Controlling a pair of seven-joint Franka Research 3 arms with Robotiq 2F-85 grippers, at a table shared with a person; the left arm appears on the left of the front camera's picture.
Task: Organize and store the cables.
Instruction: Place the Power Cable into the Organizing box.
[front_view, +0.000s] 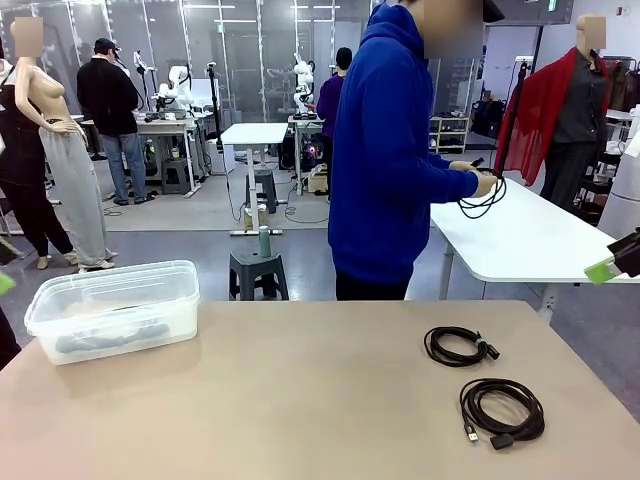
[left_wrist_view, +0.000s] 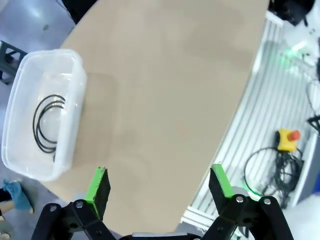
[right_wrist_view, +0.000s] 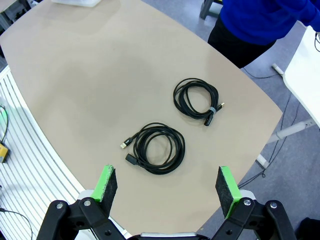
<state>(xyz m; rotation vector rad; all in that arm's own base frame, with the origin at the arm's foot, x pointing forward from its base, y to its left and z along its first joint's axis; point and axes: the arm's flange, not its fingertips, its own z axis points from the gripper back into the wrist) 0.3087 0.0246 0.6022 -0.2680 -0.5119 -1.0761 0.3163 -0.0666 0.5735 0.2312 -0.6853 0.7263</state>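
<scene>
Two of the cables lie on the tan table (front_view: 300, 400) toward the robot's right side, each coiled in a loose loop and a little apart from the other. The nearer coil (front_view: 502, 408) sits close to the table's near right edge, with a chunky black plug and a small metal-tipped plug poking out at its near side. The farther coil (front_view: 458, 346) lies just beyond it, toward the person, and a pale band (right_wrist_view: 212, 109) pinches its turns together beside its plugs. A third cable (left_wrist_view: 48, 123) rests as a round loop on the bottom of a clear plastic container (front_view: 120, 275), which stands open-topped at the table's far left corner. A fourth cable (front_view: 483, 203) hangs in loops from the person's hands (front_view: 484, 183). This person, in a blue hooded top (front_view: 385, 150), stands at the far side of the table and is turned toward a white table (front_view: 520, 245) on the robot's right.

The left jaws stand wide apart with nothing between them, high above bare tabletop, with the container off to one side. Their green pads (left_wrist_view: 100, 182) touch nothing. The right jaws are likewise spread wide and hold nothing, well above the two coils on the table, and the nearer coil lies roughly between the lines of the two green fingers (right_wrist_view: 106, 182). In the front view a green pad (front_view: 601, 270) of the right arm shows at the right edge, well above the table
</scene>
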